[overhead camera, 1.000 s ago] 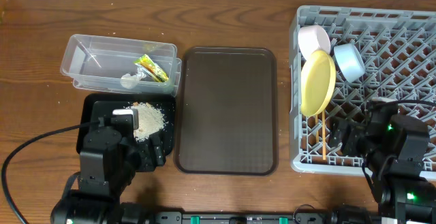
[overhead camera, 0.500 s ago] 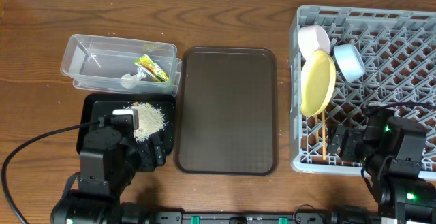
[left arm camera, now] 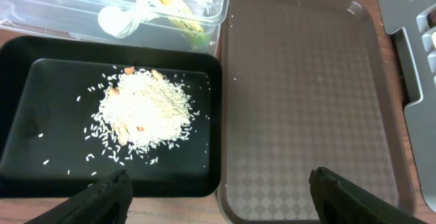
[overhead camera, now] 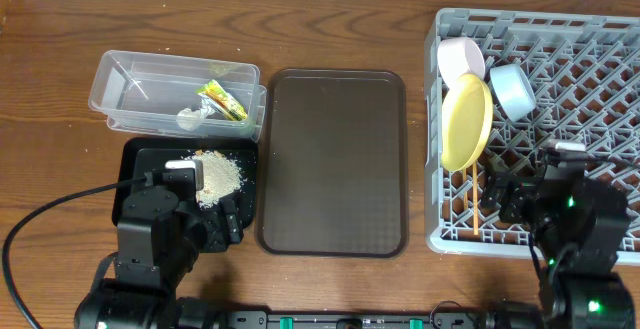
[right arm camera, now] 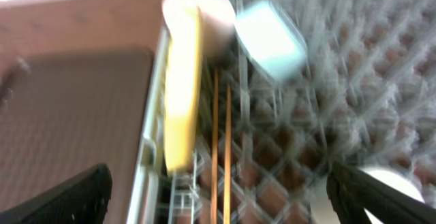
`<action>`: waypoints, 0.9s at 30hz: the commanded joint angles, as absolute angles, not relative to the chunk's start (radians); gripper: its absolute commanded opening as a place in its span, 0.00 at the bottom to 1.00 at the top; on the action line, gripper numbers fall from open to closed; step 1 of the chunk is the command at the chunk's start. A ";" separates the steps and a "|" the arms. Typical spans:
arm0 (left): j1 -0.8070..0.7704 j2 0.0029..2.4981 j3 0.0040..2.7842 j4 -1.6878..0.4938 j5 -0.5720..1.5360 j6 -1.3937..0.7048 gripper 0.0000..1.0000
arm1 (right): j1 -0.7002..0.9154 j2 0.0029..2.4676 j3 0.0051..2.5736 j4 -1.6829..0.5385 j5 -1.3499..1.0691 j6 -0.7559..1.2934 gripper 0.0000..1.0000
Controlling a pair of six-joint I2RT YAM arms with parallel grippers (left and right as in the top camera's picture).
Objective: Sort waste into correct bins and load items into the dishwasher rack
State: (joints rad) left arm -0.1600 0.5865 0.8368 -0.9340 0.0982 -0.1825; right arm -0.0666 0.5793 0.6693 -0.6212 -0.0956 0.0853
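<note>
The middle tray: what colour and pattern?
Brown tray, fine diamond texture; clearest in left wrist view.

From overhead, looking straight down from well above, taking in the whole table (overhead camera: 50,29) from clear tub (overhead camera: 150,79) to dishwasher rack (overhead camera: 580,69). From the left wrist, looking steeply down and forward, close in, on black tray (left arm camera: 34,101) and brown serving tray (left arm camera: 300,101) — both shared with overhead. From the right wrist, blurred, close over the rack, facing yellow plate (right arm camera: 182,94) and chopsticks (right arm camera: 215,149) — likewise seen from overhead
</note>
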 commanded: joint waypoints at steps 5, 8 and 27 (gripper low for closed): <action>-0.161 0.585 0.828 -0.933 0.086 -0.176 0.86 | 0.004 0.342 0.427 -0.344 -0.094 0.062 0.99; -0.161 0.585 0.828 -0.934 0.086 -0.176 0.86 | 0.019 0.229 0.328 -0.243 -0.093 0.062 0.99; -0.161 0.585 0.828 -0.933 0.086 -0.176 0.86 | 0.021 0.005 0.005 -0.071 -0.060 -0.044 0.99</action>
State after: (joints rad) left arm -0.1600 0.5865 0.8360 -0.9344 0.0982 -0.1825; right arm 0.0097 0.0113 0.0120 -0.0479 -0.0711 -0.0154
